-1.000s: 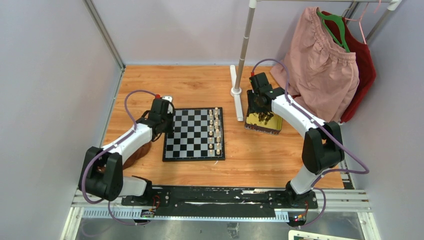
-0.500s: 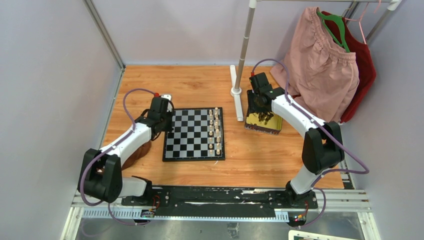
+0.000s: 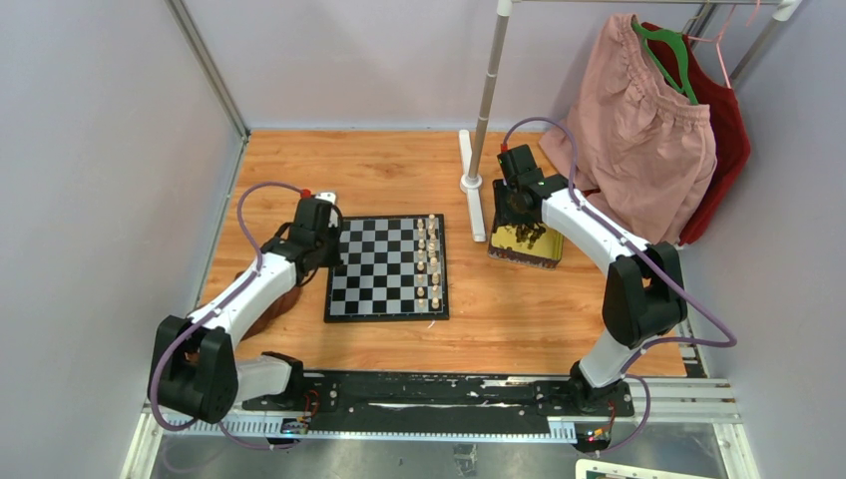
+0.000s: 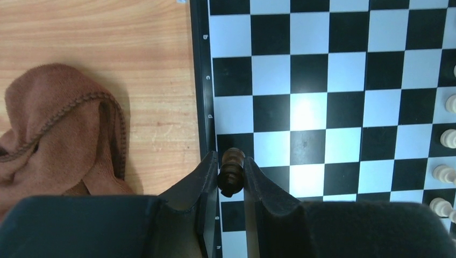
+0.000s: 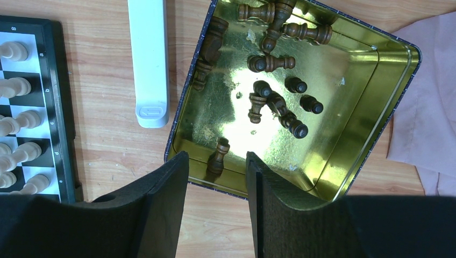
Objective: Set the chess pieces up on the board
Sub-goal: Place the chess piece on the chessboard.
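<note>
The board [image 3: 387, 267] lies mid-table, and several cream-white chess pieces [image 3: 427, 261] stand in its two right-hand columns. My left gripper [image 4: 231, 161] is shut on a dark chess piece [image 4: 232, 171] and holds it over the left edge of the board [image 4: 322, 107]. In the top view that gripper [image 3: 321, 247] sits at the board's left rim. My right gripper [image 5: 217, 161] hangs open over the near rim of the gold tray [image 5: 360, 107]. Several dark chess pieces [image 5: 271, 63] lie in the tray, and one dark piece [image 5: 218, 156] leans just ahead of the open fingers.
A brown cloth [image 4: 59, 140] lies on the wood left of the board. A white rack foot [image 5: 148, 59] and pole [image 3: 487, 95] stand between board and tray. Pink and red garments [image 3: 653, 130] hang at the back right.
My left arm has drawn slightly back and to the left along the board's left rim, still holding the dark piece. The right arm has not moved.
</note>
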`<action>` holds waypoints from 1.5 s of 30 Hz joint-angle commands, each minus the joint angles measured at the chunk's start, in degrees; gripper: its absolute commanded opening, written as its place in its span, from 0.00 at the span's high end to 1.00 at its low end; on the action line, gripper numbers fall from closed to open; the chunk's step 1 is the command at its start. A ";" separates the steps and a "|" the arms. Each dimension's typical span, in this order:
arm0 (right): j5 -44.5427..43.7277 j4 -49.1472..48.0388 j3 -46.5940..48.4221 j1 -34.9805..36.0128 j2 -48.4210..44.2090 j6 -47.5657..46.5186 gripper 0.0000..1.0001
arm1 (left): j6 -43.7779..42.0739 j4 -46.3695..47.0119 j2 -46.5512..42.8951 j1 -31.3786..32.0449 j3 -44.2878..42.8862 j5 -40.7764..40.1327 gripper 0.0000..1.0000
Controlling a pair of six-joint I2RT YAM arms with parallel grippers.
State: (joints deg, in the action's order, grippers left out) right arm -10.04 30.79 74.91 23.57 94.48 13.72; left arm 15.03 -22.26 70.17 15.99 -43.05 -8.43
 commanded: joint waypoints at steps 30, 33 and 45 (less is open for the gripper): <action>0.16 -0.31 0.32 -0.15 2.45 0.44 0.52 | 0.95 3.27 2.38 1.68 2.43 -2.94 0.86; 0.29 -0.20 0.41 -0.11 2.62 0.45 0.52 | 0.97 3.34 2.59 1.68 2.49 -3.25 0.86; 0.11 -0.22 0.14 -0.13 2.98 0.50 0.52 | 1.32 4.13 4.09 1.68 2.68 -2.16 0.79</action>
State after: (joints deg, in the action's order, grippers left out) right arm -10.04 30.39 74.91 23.57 96.73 13.72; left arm 16.12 -19.09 73.25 17.34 -40.47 -10.74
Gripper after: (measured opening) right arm 0.480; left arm 0.253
